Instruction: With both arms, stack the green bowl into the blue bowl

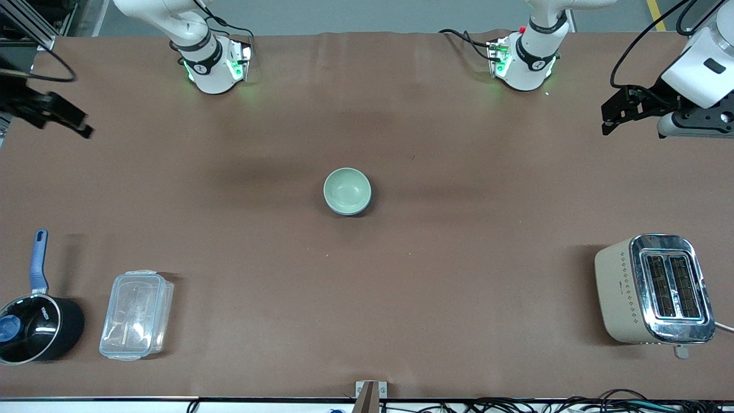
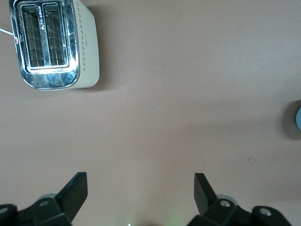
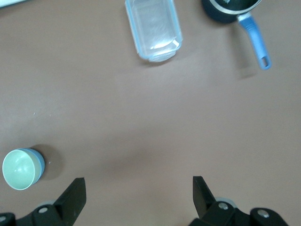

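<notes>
The pale green bowl (image 1: 346,190) sits nested inside the blue bowl (image 1: 367,203) at the middle of the table; only a thin blue rim and side show around it. The right wrist view shows the same pair, the green bowl (image 3: 19,168) in the blue bowl (image 3: 41,165). A sliver of the blue bowl (image 2: 298,118) shows at the edge of the left wrist view. My left gripper (image 1: 610,117) (image 2: 141,181) hangs open and empty over the left arm's end of the table. My right gripper (image 1: 80,125) (image 3: 138,183) hangs open and empty over the right arm's end.
A cream and chrome toaster (image 1: 654,288) (image 2: 52,44) stands near the front camera at the left arm's end. A clear lidded plastic box (image 1: 136,314) (image 3: 153,29) and a black saucepan with a blue handle (image 1: 35,324) (image 3: 244,16) stand near the front camera at the right arm's end.
</notes>
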Controlling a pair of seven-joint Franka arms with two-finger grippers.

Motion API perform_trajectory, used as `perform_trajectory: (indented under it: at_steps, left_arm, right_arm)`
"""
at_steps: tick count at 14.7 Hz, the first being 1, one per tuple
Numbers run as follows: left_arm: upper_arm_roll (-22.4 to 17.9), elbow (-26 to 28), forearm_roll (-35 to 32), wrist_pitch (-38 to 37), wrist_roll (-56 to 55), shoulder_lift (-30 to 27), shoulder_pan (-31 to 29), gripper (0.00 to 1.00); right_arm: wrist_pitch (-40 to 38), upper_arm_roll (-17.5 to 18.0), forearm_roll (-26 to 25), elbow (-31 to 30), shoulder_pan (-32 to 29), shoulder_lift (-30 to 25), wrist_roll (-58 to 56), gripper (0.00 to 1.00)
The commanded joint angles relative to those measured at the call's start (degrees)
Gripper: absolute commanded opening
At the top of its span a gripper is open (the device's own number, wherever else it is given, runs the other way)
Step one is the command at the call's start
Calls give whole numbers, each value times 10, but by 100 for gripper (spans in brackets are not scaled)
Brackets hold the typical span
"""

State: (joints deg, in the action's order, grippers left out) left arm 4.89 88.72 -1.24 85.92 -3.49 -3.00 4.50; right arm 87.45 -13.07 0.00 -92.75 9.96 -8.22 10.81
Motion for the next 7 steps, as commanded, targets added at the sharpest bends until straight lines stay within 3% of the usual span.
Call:
perform_trajectory:
  at_steps: [1,4,7]
  left_arm:
    - [-1,-8,8,0,-12,-2,-6,100]
    - [-2,-13,1,0,-16,-2,-5,100]
    - [-2,-14,0,0,-19,-1,-5,100]
  right_arm:
    - [-9,20,5,38,-53,30,-42,100]
    - [-29,81,7,102,-106,81,-46,100]
    - [-39,93,8,118,-107,92,-46,100]
